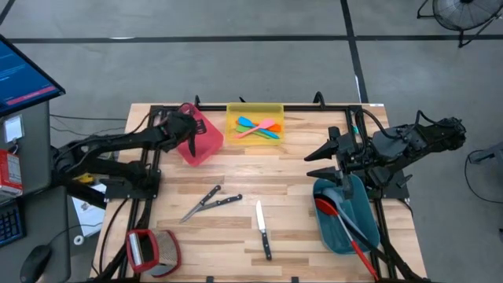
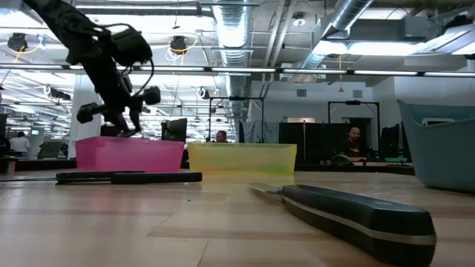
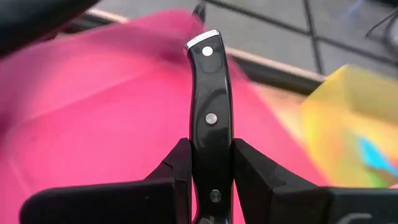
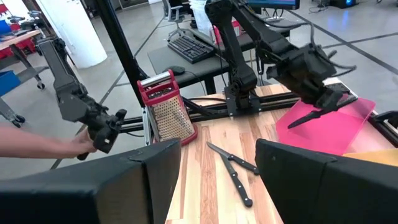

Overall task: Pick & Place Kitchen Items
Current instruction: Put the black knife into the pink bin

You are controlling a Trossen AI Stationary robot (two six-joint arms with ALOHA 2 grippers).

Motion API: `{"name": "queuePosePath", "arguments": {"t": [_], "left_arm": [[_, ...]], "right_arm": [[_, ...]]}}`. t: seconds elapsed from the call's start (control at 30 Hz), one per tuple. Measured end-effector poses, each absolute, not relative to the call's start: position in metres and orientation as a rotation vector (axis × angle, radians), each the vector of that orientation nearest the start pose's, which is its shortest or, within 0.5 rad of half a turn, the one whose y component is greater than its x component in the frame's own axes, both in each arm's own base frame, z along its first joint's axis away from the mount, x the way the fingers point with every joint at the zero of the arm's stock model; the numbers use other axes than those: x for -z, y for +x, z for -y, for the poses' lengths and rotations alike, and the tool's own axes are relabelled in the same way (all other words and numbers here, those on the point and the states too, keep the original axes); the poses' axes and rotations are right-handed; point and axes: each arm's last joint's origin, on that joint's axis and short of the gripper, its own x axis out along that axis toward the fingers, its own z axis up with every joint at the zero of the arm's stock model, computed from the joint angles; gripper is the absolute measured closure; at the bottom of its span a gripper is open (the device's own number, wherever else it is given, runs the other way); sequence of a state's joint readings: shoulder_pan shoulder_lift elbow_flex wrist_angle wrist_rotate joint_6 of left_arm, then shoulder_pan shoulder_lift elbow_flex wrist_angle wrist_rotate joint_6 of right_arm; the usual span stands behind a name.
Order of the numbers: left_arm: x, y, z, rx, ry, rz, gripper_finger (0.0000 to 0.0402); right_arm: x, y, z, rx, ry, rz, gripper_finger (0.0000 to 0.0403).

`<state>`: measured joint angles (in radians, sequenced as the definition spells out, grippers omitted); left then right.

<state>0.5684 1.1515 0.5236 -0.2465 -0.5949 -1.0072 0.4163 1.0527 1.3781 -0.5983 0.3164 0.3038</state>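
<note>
My left gripper (image 1: 189, 130) is over the pink bin (image 1: 206, 141) at the far left, shut on a black-handled knife (image 3: 210, 106). It also shows above the bin in the low view (image 2: 122, 122). My right gripper (image 1: 318, 156) is open and empty just left of the teal bin (image 1: 354, 224), which holds a red spoon (image 1: 334, 211) and a grey one. The yellow bin (image 1: 255, 114) holds several small coloured spatulas (image 1: 259, 128). Two knives (image 1: 206, 203) lie crossed on the table's middle, and a third knife (image 1: 263, 229) lies nearer the front. My left gripper pinches the knife's black riveted handle (image 3: 211, 162) between its two fingers (image 3: 180, 171), on the handle's two narrow edges. The handle's butt end (image 3: 204, 45) sticks out forward past the fingertips. The knife is lifted clear, above the pink bin. The blade is hidden.
A red-framed box grater (image 1: 149, 250) lies at the near left corner. In the low view one knife (image 2: 356, 215) lies close in the foreground and another (image 2: 126, 176) lies before the pink bin. People sit in the room beyond the table.
</note>
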Motion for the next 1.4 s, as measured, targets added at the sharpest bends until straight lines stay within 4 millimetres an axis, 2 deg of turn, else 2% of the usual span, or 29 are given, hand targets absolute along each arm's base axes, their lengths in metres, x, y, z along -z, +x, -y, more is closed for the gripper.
{"name": "queuePosePath", "arguments": {"t": [0.33,0.67,0.93,1.4], "left_arm": [[-0.153,0.171,-0.129,-1.491,-0.786,-0.441,0.0341],[-0.140,0.174,-0.130,-1.490,-0.791,-0.515,0.0340],[-0.139,0.172,-0.133,-1.506,-0.796,-0.515,0.0338],[-0.142,0.171,-0.134,-1.474,-0.790,-0.535,0.0259]], "right_arm": [[-0.442,0.181,-0.070,-0.059,0.205,-0.267,0.0201],[-0.442,0.181,-0.070,-0.060,0.205,-0.267,0.0201],[-0.442,0.181,-0.070,-0.060,0.205,-0.267,0.0201],[-0.442,0.181,-0.070,-0.060,0.205,-0.267,0.0201]]}}
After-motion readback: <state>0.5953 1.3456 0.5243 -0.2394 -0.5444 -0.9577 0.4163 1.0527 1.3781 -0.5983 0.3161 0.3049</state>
